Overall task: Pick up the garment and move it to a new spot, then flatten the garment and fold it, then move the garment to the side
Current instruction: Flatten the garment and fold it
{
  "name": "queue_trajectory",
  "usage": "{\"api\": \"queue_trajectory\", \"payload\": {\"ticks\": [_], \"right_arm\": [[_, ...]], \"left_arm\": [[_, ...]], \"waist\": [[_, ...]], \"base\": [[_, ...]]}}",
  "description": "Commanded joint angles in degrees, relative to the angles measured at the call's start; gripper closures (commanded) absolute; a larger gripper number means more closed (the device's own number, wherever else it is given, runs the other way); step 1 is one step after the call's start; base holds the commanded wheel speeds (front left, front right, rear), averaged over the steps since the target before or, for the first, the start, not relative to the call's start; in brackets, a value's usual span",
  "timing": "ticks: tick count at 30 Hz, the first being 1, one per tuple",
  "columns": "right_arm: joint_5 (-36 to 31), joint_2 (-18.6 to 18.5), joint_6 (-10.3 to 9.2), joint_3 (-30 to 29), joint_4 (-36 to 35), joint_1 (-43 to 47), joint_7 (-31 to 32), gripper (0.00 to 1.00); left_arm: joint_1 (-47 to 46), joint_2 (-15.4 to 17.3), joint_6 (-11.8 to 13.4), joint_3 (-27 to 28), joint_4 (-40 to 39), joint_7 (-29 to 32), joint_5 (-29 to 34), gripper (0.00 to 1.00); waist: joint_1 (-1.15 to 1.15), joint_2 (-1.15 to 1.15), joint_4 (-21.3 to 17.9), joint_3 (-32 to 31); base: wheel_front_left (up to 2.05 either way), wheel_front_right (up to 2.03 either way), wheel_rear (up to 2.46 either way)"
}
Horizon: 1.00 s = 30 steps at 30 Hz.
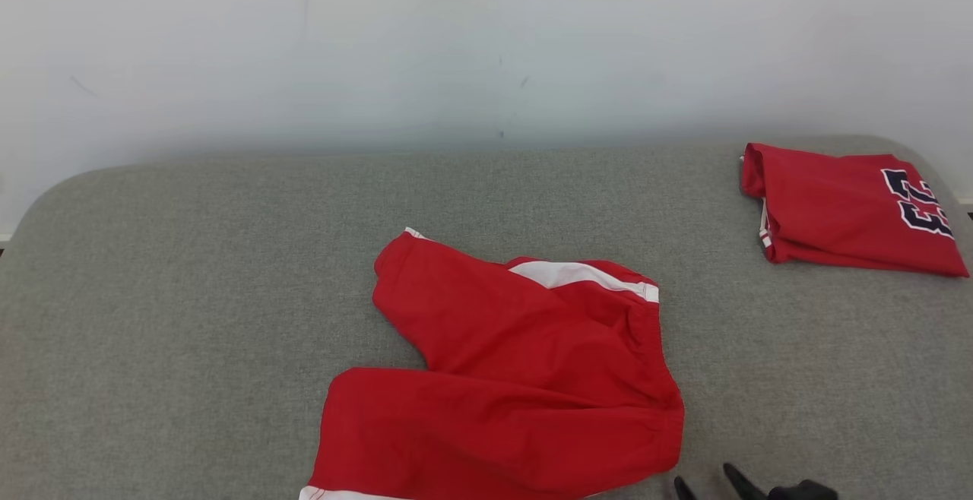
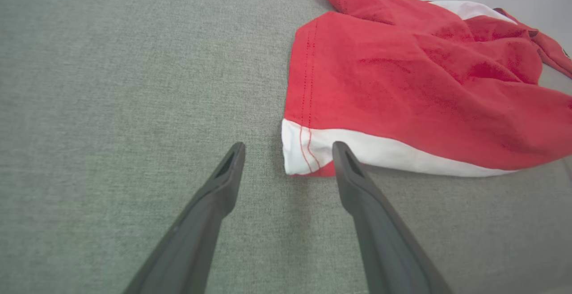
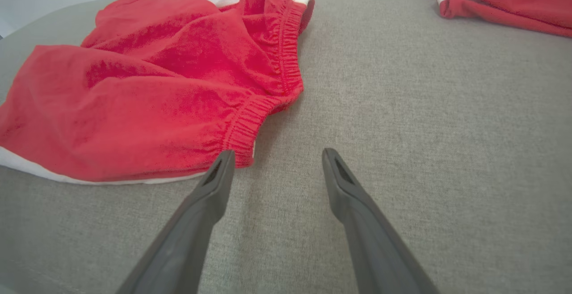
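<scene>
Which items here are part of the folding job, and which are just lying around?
In the job: red shorts, unfolded, centre; left gripper and right gripper, both open beside them.
Lying about: folded red jersey, far right; grey surface underneath.

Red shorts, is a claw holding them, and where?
Nothing is held. The left claw is open by the white hem corner of the red shorts, and the right claw is open by their waistband. Neither pinches the cloth.

Shorts [image 1: 517, 378] at centre of padded surface [image 1: 190, 295]; folded jersey [image 1: 844, 211] well apart, far right; wall [image 1: 486, 44] behind.
</scene>
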Motion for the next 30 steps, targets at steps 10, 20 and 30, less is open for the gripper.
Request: {"api": "queue_trajectory", "payload": {"ticks": [10,20,30], "right_arm": [[0.5,-2.9,-0.13,9.7,8.7,-6.5,-1.2,0.00],[1.8,-3.3,-0.13,17.1,18.4,-15.3,-5.3,0.03],[6.2,-5.7,-0.13,22.7,17.5,-14.5,-9.9,1.00]], "left_arm": [[-5.5,1.2,-0.6,-2.9,6.4,0.0,-1.9,0.00],[-11.6,2.5,-0.6,-10.0,11.8,-0.3,-8.3,0.72],[-10.1,4.7,-0.5,-13.2,8.6,-2.1,-11.7,1.00]], "waist": [[0.00,0.00,0.4,1.9],[0.00,0.00,0.6,3.3],[0.00,0.00,1.0,2.4]], "base": [[0.00,0.00,0.00],[0.00,0.00,0.00],[0.00,0.00,0.00]]}}
